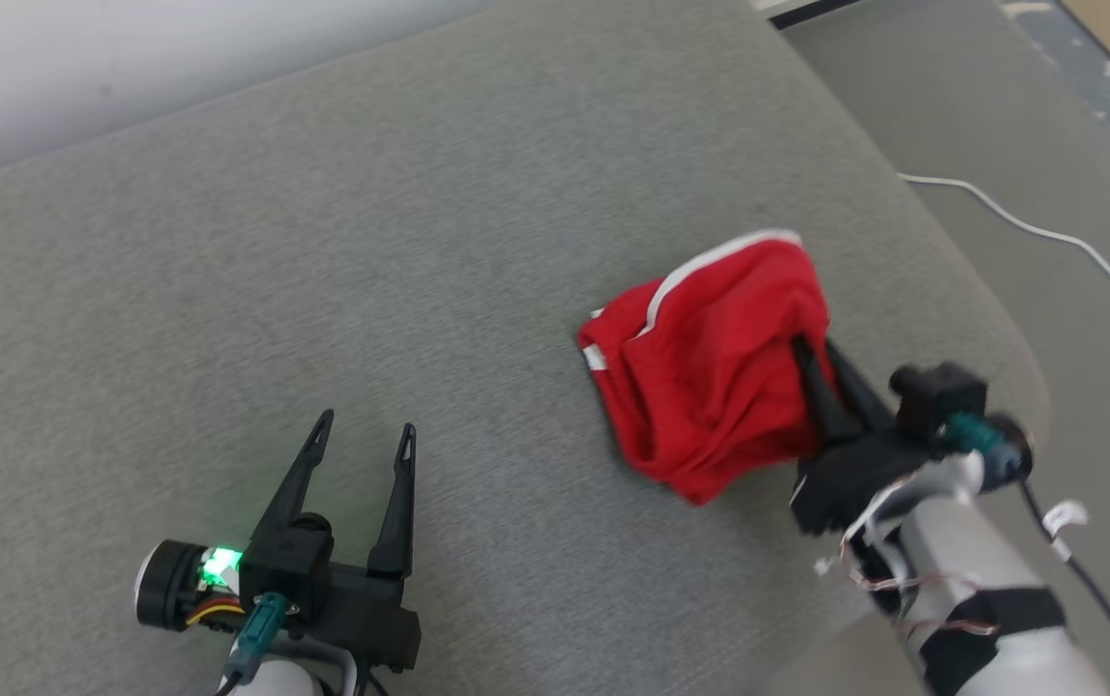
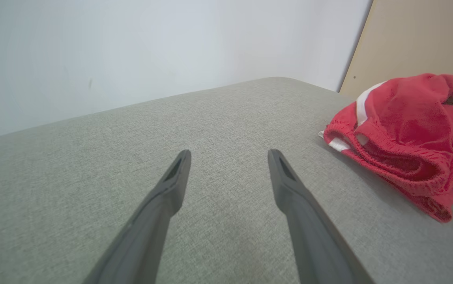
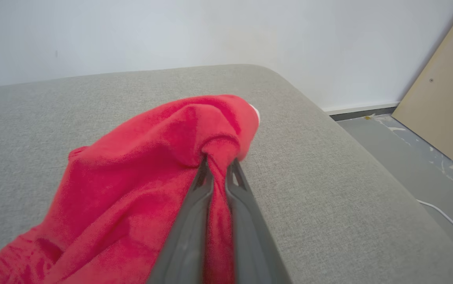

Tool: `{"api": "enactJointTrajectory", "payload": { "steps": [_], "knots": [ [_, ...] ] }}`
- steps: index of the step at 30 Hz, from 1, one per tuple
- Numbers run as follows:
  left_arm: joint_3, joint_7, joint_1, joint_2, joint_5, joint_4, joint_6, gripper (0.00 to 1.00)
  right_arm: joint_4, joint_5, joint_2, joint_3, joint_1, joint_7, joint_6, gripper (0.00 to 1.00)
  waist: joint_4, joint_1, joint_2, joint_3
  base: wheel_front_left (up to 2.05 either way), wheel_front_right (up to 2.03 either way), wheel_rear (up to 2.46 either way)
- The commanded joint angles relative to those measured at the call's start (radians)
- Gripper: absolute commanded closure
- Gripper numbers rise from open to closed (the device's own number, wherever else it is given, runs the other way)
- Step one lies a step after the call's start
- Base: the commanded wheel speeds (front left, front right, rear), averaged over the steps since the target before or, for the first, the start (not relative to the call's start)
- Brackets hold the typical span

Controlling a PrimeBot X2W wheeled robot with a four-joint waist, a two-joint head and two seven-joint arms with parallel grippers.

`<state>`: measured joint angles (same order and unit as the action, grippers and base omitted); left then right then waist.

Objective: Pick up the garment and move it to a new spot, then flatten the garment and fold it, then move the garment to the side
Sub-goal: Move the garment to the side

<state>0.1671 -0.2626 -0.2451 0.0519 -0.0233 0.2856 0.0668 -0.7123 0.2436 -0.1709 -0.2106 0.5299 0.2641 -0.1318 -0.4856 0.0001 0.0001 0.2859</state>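
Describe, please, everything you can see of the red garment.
The red garment looks like soft knit cloth, with white piping along one edge, a gathered elastic band and a small white tab. It is folded into a loose bundle, near the right side of the grey cushion. The right gripper is shut on a pinch of its upper cloth, so it rises in a peak; its lower folds appear to rest on the cushion.

Count: 1 red garment. 2 hands: left hand, right hand, two fingers each. 1 grey cushion. 1 white cable. 1 beige board.
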Motion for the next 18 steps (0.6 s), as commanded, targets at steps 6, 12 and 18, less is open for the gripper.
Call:
{"api": "enactJointTrajectory", "payload": {
  "steps": [6, 12, 18],
  "knots": [
    [0.008, -0.003, -0.033, 0.015, 0.025, -0.031, -0.01, 0.0, 0.015, -0.013, -0.086, -0.008, 0.155, 0.0, 0.002, 1.0, 0.143, -0.0001, -0.0001, 0.078, 0.0, 0.0, 0.0],
    [0.022, -0.003, -0.045, 0.022, 0.034, -0.046, -0.022, 0.0, -0.103, -0.076, -0.188, 0.04, 0.258, 0.0, 0.002, 1.0, 0.22, -0.0001, -0.0001, 0.113, 0.0, 0.0, 0.0],
    [0.036, -0.003, -0.052, 0.029, 0.039, -0.058, -0.035, 0.0, -0.275, -0.166, -0.287, 0.193, 0.317, 0.0, 0.002, 1.0, 0.277, -0.0001, -0.0001, 0.137, 0.0, 0.0, 0.0]
  ]
}}
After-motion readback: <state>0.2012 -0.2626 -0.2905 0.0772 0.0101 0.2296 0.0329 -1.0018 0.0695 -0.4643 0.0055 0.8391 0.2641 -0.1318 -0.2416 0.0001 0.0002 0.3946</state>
